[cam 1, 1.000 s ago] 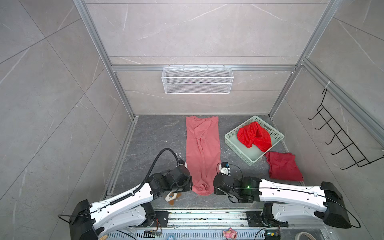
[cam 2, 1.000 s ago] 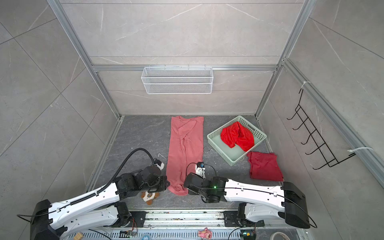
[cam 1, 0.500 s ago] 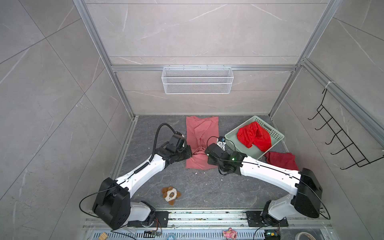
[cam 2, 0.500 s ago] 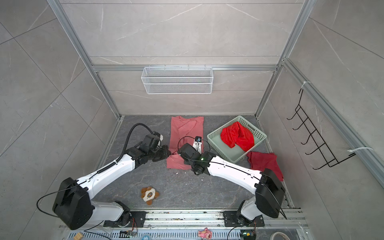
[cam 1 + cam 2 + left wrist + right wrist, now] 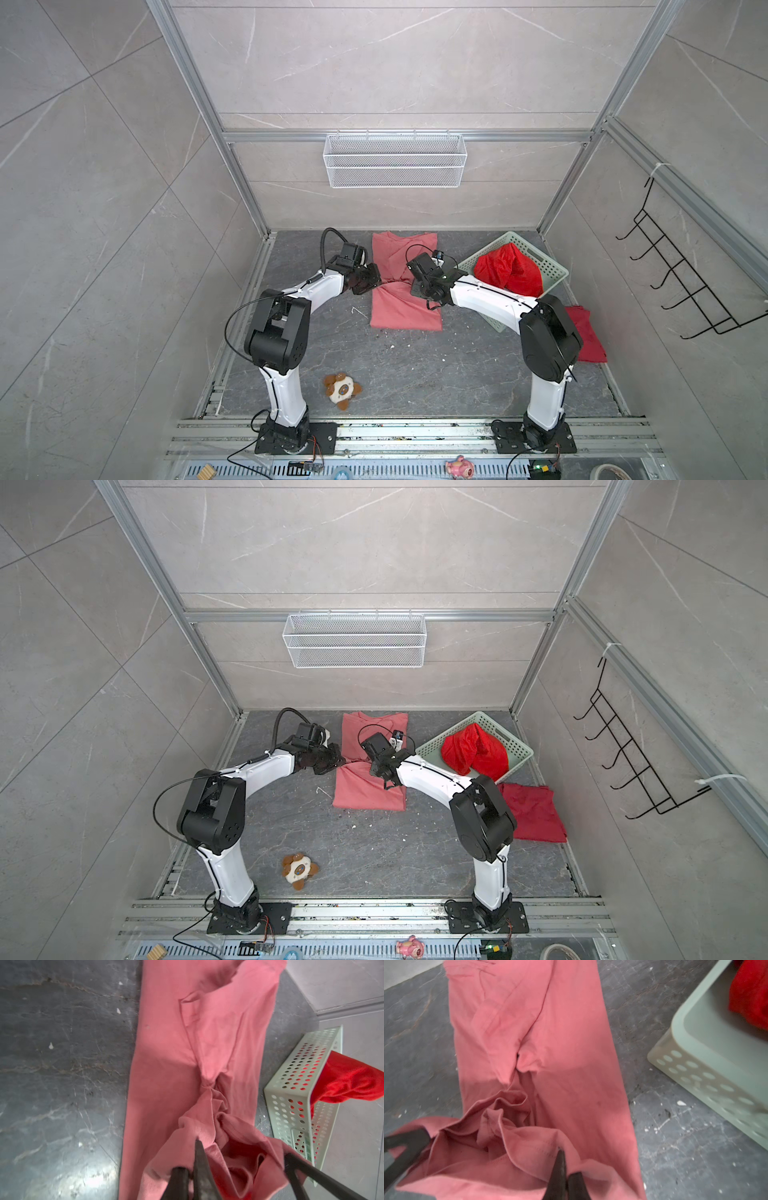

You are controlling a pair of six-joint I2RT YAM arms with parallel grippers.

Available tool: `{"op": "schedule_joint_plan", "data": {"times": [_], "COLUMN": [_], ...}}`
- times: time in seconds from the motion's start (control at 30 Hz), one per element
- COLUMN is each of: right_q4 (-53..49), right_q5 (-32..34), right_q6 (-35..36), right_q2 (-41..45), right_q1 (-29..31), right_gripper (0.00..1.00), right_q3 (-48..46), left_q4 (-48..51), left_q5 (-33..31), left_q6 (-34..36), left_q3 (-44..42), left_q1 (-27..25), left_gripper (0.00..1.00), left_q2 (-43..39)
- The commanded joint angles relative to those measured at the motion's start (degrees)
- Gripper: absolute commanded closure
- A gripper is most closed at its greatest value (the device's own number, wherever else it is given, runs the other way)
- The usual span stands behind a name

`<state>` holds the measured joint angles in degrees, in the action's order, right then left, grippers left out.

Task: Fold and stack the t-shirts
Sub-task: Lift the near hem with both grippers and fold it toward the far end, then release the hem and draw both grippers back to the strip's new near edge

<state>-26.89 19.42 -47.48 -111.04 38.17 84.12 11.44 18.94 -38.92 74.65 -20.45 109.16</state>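
Pinching the pink shirt (image 5: 405, 318) by its edge, I had my left gripper (image 5: 377, 283) and right gripper (image 5: 412, 284) both clamped on it over mid-shirt, near the basket (image 5: 540, 255).

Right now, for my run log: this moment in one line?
left claw: shut on salmon-pink cloth t-shirt | right claw: shut on same t-shirt | edge: raised over its middle | scarlet cloth t-shirt: in pale-green perforated basket

A robotics lab cell is indicated; tiled panels (image 5: 374, 62) are framed in aluminium profile (image 5: 395, 136); a left arm (image 5: 286, 395) and right arm (image 5: 544, 399) are bolted to rails (image 5: 415, 435).
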Motion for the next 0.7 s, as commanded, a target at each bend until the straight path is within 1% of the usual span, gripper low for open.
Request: {"op": "schedule_joint_plan", "data": {"times": [0.0, 0.27, 0.3, 0.33, 0.37, 0.4, 0.43, 0.53, 0.57, 0.6, 0.63, 0.67], "right_q4": [-0.61, 0.88, 1.19, 1.67, 2.13, 2.68, 3.7, 6.81, 7.45, 7.87, 8.06, 8.21], "right_q5": [-0.99, -2.86, -3.03, -2.78, -2.47, -1.93, -1.23, 0.97, 1.4, 1.45, 1.2, 0.66], "right_q6": [0.84, 0.86, 1.3, 1.71, 2.22, 2.77, 3.73, 6.83, 7.72, 8.72, 9.51, 9.85], "right_q2": [-2.68, -7.13, -7.48, -7.56, -7.37, -6.86, -6.01, -2.17, -0.74, 0.65, 2.18, 3.39], "right_q1": [-1.51, -4.64, -4.97, -5.17, -5.21, -5.3, -5.33, -5.48, -5.49, -5.48, -5.48, -5.41], "right_gripper": [1.0, 1.0, 0.96, 0.89, 0.78, 0.71, 0.68, 0.55, 0.52, 0.52, 0.53, 0.54], "right_q3": [3.55, 6.67, 7.08, 7.49, 7.84, 8.07, 7.97, 6.67, 6.15, 5.59, 4.97, 4.14], "left_q4": [-2.58, -1.37, -1.22, -0.94, -0.68, -0.33, 0.12, 1.73, 2.15, 2.61, 2.99, 3.44], "left_q5": [3.88, 3.89, 3.91, 4.01, 3.91, 3.76, 3.31, 1.24, 0.54, -0.28, -0.93, -1.7], "left_q6": [-0.39, -1.38, -1.46, -1.56, -1.63, -1.69, -1.56, -0.5, -0.14, 0.19, 0.74, 1.45], "left_q3": [4.57, 10.3, 11.08, 11.94, 12.7, 13.49, 14.24, 15.98, 16.34, 16.48, 16.33, 16.25], "left_q1": [0.74, 1.63, 1.72, 1.94, 2.06, 2.24, 2.49, 3.11, 3.28, 3.43, 3.57, 3.57], "left_gripper": [1.0, 1.0, 1.0, 1.0, 0.95, 0.88, 0.79, 0.74, 0.71, 0.66, 0.58, 0.54], "left_q2": [2.31, 8.19, 8.71, 9.02, 9.2, 9.21, 9.04, 7.64, 6.89, 6.07, 5.07, 4.05]}}
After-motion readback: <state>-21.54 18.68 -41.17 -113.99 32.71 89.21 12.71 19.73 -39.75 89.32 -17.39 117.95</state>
